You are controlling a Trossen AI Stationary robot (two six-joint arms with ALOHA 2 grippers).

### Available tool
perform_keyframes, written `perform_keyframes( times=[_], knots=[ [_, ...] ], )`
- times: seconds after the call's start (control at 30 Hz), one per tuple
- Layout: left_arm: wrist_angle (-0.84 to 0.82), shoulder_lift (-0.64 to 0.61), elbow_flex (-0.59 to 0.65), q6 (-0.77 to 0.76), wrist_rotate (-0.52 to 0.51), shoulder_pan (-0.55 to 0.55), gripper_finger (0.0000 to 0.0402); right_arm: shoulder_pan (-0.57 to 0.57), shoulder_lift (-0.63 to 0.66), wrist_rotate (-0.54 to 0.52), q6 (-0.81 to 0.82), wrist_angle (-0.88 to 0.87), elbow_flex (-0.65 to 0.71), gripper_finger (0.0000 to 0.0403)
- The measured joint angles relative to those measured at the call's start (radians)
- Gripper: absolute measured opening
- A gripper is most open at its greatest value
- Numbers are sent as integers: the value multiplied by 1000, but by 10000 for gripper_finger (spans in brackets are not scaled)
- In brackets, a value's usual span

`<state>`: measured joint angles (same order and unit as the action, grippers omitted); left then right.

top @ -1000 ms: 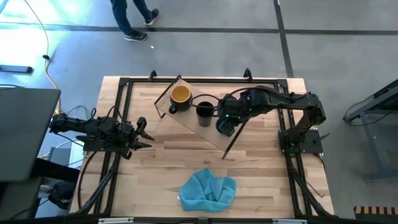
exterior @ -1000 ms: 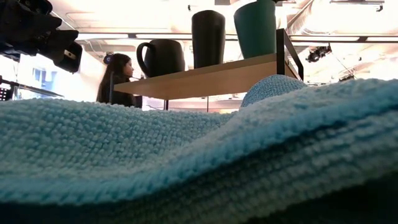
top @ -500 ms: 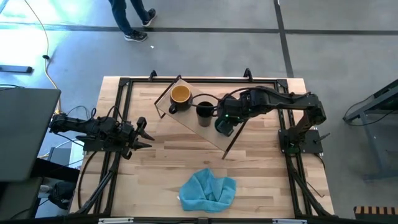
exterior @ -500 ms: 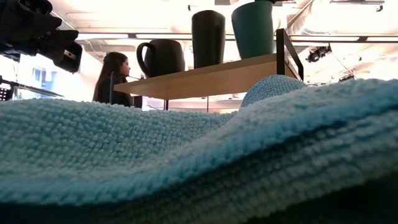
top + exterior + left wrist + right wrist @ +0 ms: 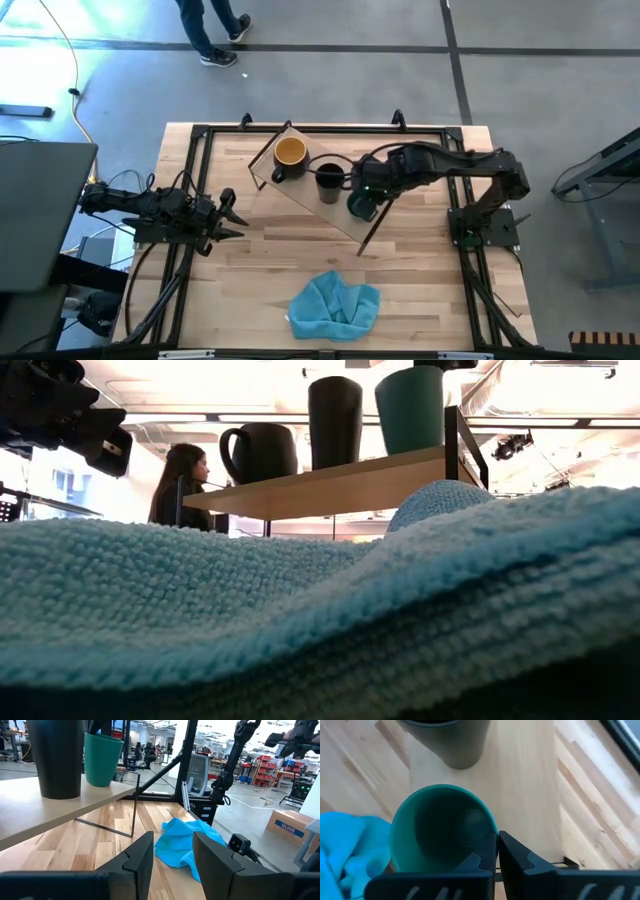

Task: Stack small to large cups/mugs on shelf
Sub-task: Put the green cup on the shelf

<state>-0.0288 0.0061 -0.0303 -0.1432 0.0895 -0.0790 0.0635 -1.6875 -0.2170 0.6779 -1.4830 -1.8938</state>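
Last step by the look of it: right gripper [image 5: 496, 851] pinches the green cup's [image 5: 442, 827] rim, on the shelf [image 5: 330, 485] beside the black cup [image 5: 334, 422]. Next, let go and lift straight up. Left gripper [image 5: 172, 852] open, idle.

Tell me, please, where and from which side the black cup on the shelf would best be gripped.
I would take the black cup by its rim, coming straight down from above. It stands upright and open-mouthed on the shelf, has no visible handle, and sits between the yellow mug and the green cup, so side approaches look cramped. One finger inside the wall, one outside, seems safest.
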Motion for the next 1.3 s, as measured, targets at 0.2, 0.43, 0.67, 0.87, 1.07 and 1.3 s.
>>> perform_keyframes(
  times=[0.2, 0.43, 0.67, 0.87, 1.07, 1.3],
  knots=[
    [0, 0, 0, 0, 0, 0, 124, 0, 17, -15, 13, -8, 3, 0],
    [0, 0, 0, 5, -3, 0, 124, -5, 25, 24, 5, 49, 93, 0],
    [0, 0, 0, 4, -3, 0, 124, -7, 39, 34, -2, 72, 117, 0],
    [0, 0, 0, 4, -3, 0, 124, -11, 74, 16, 20, 66, 117, 0],
    [0, 0, 0, 5, -3, 0, 124, -12, 85, 7, 20, 66, 117, 0],
    [0, 0, 0, 8, -3, 0, 124, -13, 79, 7, 6, 66, 117, 0]
  ],
)
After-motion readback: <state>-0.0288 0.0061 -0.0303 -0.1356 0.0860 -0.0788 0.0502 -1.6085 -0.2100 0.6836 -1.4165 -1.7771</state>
